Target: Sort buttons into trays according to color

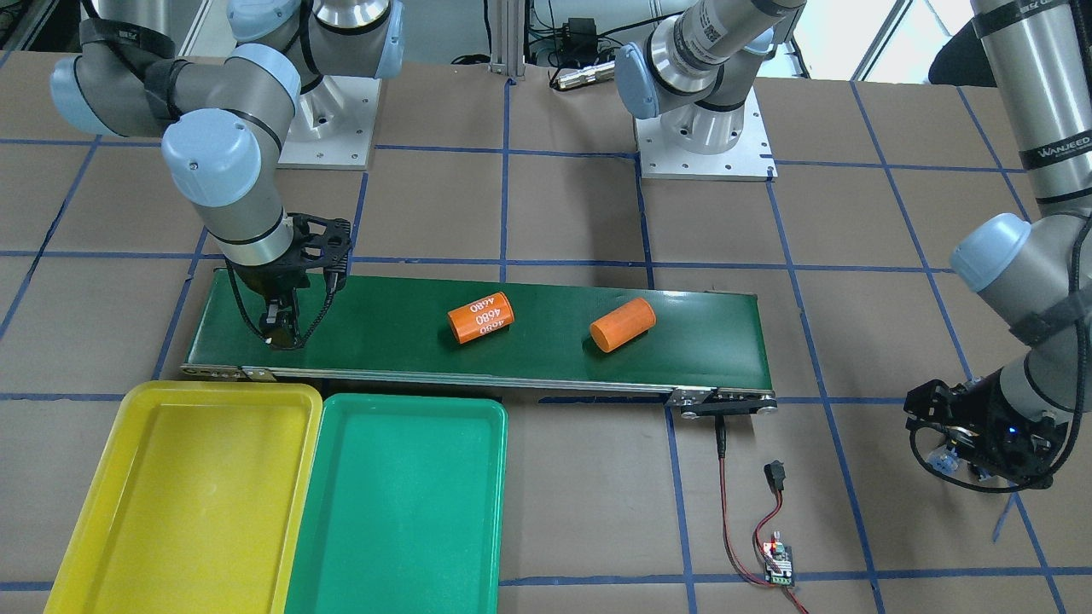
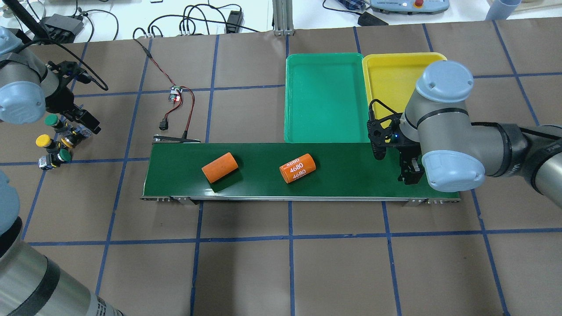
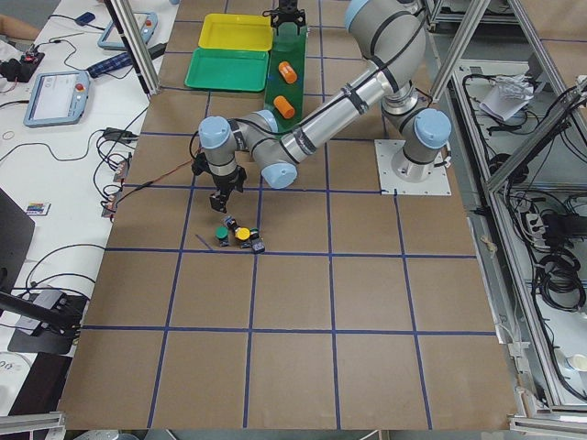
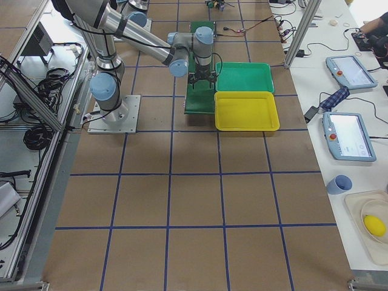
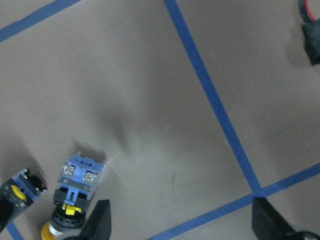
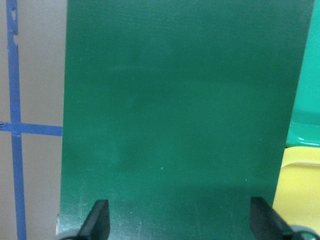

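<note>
Four buttons lie in a cluster on the brown table at the far left of the overhead view: a green one [image 2: 52, 120], a yellow one [image 2: 43, 140], another yellow one [image 2: 68, 141] and a green one [image 2: 65, 154]. My left gripper [image 2: 84, 122] hangs open just beside the cluster. In its wrist view [image 5: 182, 221] a yellow-capped button [image 5: 76, 186] lies next to one fingertip [image 5: 100, 220], outside the gap. My right gripper [image 2: 410, 174] is open and empty over the belt's end, also in its wrist view [image 6: 180, 220]. The green tray [image 2: 325, 96] and the yellow tray [image 2: 388, 72] hold nothing.
A long dark-green conveyor belt [image 2: 351, 175] carries two orange cylinders, one plain [image 2: 219, 167] and one printed "4680" [image 2: 298, 167]. A small controller board with red and black wires [image 2: 175, 94] lies near the belt's left end. Blue tape lines grid the table.
</note>
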Available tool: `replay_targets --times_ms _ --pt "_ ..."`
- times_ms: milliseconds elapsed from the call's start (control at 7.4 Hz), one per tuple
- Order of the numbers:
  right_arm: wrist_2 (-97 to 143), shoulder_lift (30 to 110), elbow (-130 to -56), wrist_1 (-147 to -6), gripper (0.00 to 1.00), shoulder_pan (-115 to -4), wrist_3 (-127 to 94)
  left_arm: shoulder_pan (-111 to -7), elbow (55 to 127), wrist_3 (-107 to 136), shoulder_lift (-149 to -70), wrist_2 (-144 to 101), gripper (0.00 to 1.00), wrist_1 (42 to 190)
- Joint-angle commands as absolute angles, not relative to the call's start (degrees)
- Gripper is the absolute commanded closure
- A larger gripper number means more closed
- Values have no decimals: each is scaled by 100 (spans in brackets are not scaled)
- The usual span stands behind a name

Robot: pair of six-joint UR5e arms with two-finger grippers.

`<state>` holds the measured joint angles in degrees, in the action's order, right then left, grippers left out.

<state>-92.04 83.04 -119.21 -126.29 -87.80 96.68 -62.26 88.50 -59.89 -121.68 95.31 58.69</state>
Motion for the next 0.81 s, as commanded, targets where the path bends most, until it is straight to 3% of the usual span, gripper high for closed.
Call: replay_targets --times_ms 0,676 --pt "-9237 8279 -11918 -12639 0 -8780 9668 -6223 8666 -6626 -12453 9746 0 5871" --pt "-9237 8253 -11918 -12639 0 -8780 9668 -6021 8676 -6926 -12744 9729 0 5853"
